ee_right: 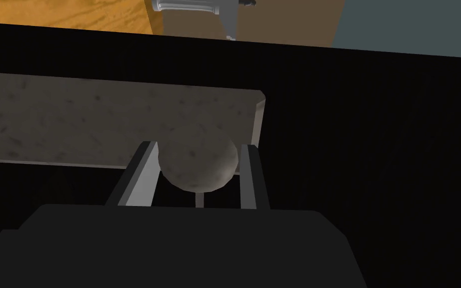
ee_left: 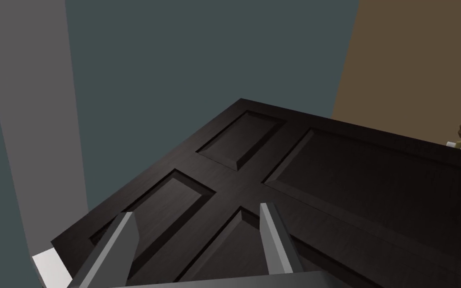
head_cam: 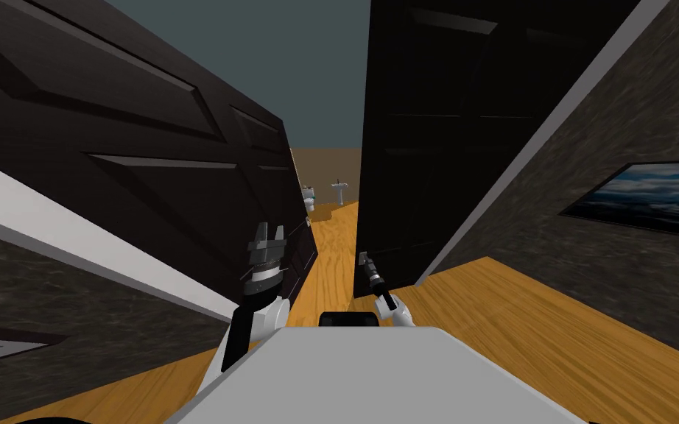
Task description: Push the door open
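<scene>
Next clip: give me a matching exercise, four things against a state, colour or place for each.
Things:
1 left gripper
2 right gripper
3 floor
4 picture

Matches:
A on the right wall
B open, by the panelled door
C orange-brown wood
D shut on the knob

Pairs: 1-B; 2-D; 3-C; 4-A
</scene>
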Tool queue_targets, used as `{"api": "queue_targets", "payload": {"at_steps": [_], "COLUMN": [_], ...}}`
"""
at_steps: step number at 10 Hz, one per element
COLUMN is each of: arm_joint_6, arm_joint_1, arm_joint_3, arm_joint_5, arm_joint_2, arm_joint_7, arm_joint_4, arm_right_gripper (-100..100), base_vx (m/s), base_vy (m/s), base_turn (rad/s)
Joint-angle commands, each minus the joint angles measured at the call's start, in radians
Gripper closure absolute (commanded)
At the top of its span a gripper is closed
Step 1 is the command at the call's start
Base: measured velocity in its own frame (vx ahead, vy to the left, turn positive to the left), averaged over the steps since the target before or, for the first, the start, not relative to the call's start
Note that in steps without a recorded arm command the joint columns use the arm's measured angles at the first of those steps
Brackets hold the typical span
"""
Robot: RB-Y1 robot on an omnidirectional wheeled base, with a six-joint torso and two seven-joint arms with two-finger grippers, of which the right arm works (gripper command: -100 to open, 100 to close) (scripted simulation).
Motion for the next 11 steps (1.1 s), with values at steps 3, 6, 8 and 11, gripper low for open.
{"api": "queue_targets", "payload": {"at_steps": [3,6,8,11], "arm_joint_6": [0.003,0.003,-0.001,0.003], "arm_joint_1": [-0.004,-0.005,-0.013,-0.013], "arm_joint_3": [-0.036,-0.07,-0.072,-0.071], "arm_joint_5": [-0.017,-0.035,-0.038,-0.04], "arm_joint_2": [-0.022,-0.034,-0.032,-0.03], "arm_joint_7": [0.017,0.035,0.038,0.036], "arm_joint_4": [-0.017,-0.016,-0.001,-0.004], "arm_right_gripper": [100,100,-100,-100], "base_vx": [0.156,0.2,0.085,-0.17], "base_vy": [0.061,0.089,0.051,0.027], "base_turn": [-0.027,-0.102,-0.07,-0.02]}}
